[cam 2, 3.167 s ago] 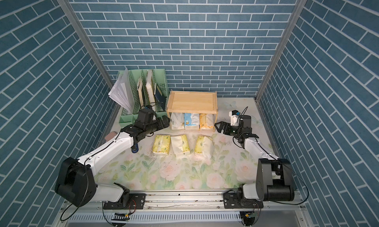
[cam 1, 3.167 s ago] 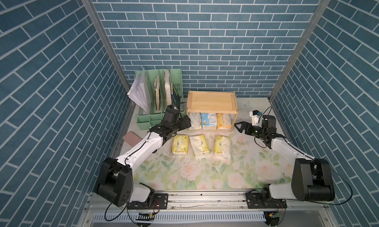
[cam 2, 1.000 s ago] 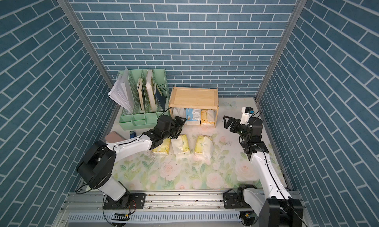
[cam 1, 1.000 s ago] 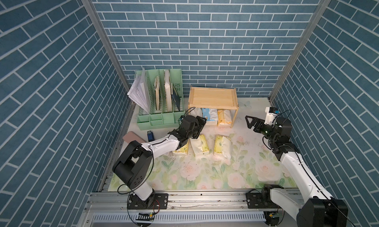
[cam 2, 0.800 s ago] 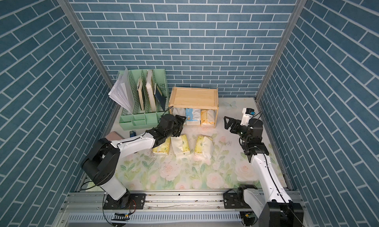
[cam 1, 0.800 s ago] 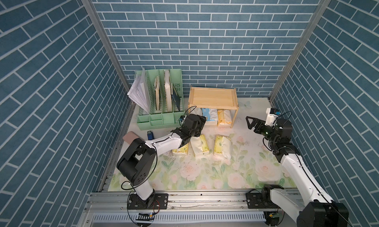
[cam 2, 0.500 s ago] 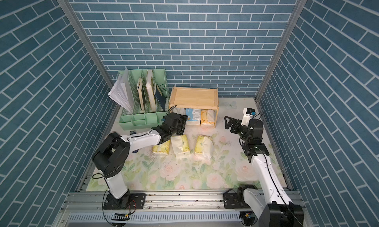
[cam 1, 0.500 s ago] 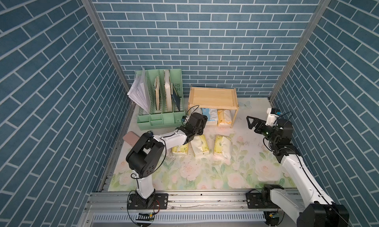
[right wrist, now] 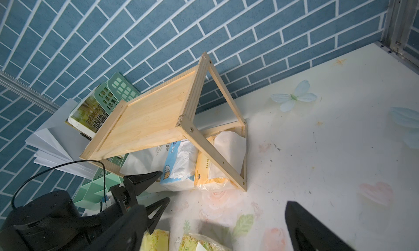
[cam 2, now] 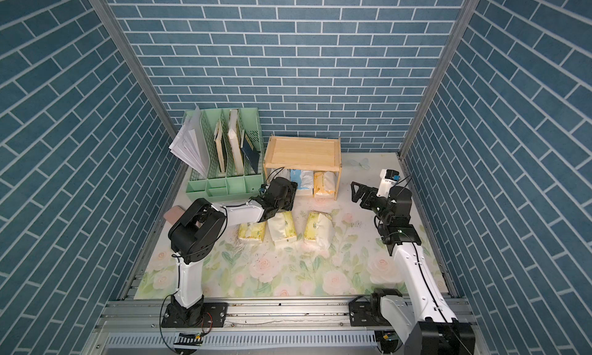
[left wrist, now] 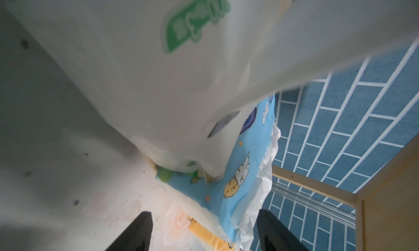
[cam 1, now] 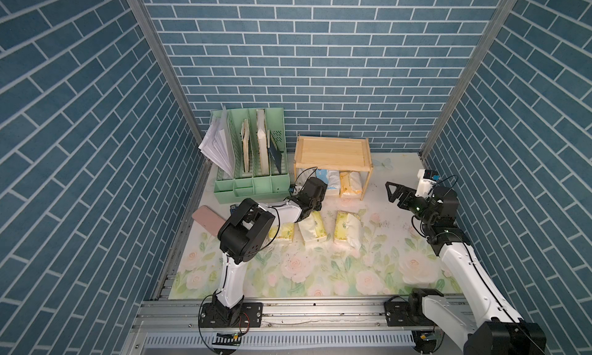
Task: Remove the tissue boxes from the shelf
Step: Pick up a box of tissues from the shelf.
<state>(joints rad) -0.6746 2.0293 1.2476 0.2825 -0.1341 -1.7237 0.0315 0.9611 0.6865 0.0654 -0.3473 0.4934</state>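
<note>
The left gripper [right wrist: 162, 186] is at the white tissue pack [right wrist: 140, 159] in the lower tier of the wooden shelf [cam 1: 331, 153], jaws apart; a grip I cannot tell. The right gripper [cam 1: 390, 192], right of the shelf, is spread wide.

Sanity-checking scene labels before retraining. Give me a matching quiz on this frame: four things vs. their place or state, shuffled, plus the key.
Things
1. light blue tissue pack
2. pale yellow tissue packs
3. right gripper
4. loose white papers

Place or state
A. open, holding nothing, in the air beside the shelf
B. lying on the floral mat in front of the shelf
C. standing in the mint-green organizer
D. in the shelf's lower level, between the white tissue pack and the orange-yellow tissue pack

Pairs: 1-D, 2-B, 3-A, 4-C
</note>
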